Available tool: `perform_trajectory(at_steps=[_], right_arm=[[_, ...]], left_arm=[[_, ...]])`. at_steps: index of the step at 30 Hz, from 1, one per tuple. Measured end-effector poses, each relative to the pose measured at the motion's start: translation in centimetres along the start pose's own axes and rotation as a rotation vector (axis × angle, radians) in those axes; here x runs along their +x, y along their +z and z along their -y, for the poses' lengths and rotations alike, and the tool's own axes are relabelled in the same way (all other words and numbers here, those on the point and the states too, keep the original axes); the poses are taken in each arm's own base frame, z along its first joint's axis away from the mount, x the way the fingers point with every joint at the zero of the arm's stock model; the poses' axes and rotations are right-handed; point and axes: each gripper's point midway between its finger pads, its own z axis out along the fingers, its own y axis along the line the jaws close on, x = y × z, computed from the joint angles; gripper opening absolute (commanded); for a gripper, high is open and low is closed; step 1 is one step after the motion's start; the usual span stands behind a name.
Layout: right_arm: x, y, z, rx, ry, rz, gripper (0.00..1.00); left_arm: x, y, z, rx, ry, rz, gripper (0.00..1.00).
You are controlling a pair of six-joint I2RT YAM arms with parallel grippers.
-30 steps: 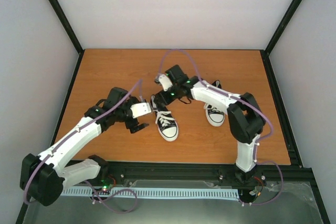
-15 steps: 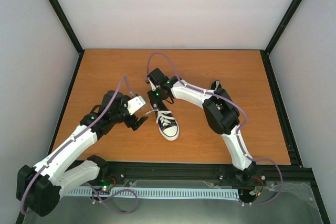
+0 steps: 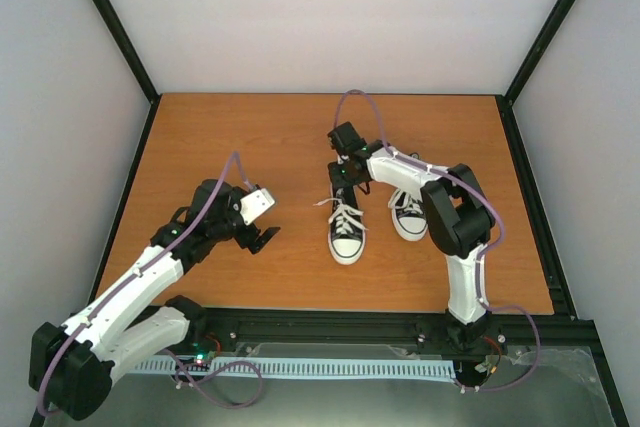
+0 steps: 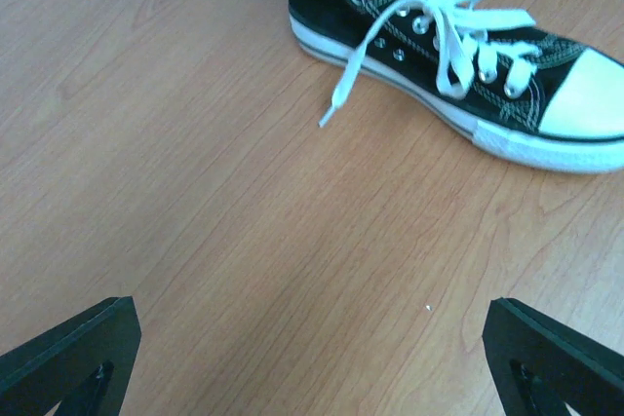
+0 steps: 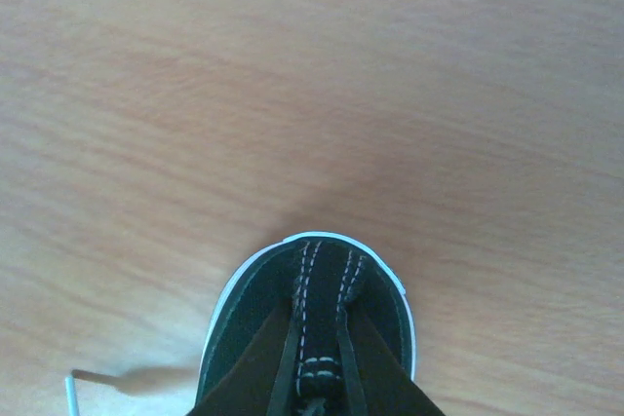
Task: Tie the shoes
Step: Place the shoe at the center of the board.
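- Two black shoes with white toe caps lie near the middle of the tabletop (image 3: 220,137), toes toward the arms: the loose-laced shoe (image 3: 346,234) and, just beside it on the right, the second shoe (image 3: 408,217).
- Right pincer (image 3: 342,183) is clamped shut on the loose-laced shoe's heel; left pincer (image 3: 265,217) hangs wide open off to the left, holding nothing.
- Likely best: pin the heel firmly so the shoe cannot slide, then pinch the trailing lace end (image 4: 341,85) near its tip with the left pincer.
- Tabletop is smooth orange-brown wood grain; pale walls (image 3: 330,17) and black frame posts (image 3: 110,24) enclose it.
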Motion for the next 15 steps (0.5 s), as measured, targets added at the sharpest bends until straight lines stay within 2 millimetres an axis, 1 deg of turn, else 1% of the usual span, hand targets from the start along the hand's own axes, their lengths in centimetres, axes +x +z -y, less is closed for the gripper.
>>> perform_trajectory(at_steps=[3,6,9,11,12,14,15], right_arm=[[-0.5,0.1,2.1,0.025,0.036,0.005,0.03],[-1.0,0.3,3.3,0.039,0.054,0.009,0.03],[-1.5,0.7,4.0,0.046,0.064,0.009,0.03],[-1.9,0.9,4.4,0.048,0.071,0.006,0.09],[-2.1,1.0,4.5,0.050,0.072,0.006,0.15],[-2.5,1.1,4.6,0.053,0.076,0.011,0.29],[-2.6,1.2,4.7,0.055,0.078,0.011,0.40]], left_arm=[[0.2,0.1,0.1,0.002,-0.001,-0.004,1.00],[0.2,0.1,0.1,0.003,-0.001,-0.004,1.00],[0.2,0.1,0.1,0.003,-0.001,-0.004,1.00],[0.2,0.1,0.1,0.004,-0.001,-0.004,1.00],[0.2,0.1,0.1,0.004,-0.001,-0.004,1.00],[0.2,0.1,0.1,0.004,-0.001,-0.003,1.00],[0.2,0.1,0.1,0.004,-0.001,-0.003,1.00]])
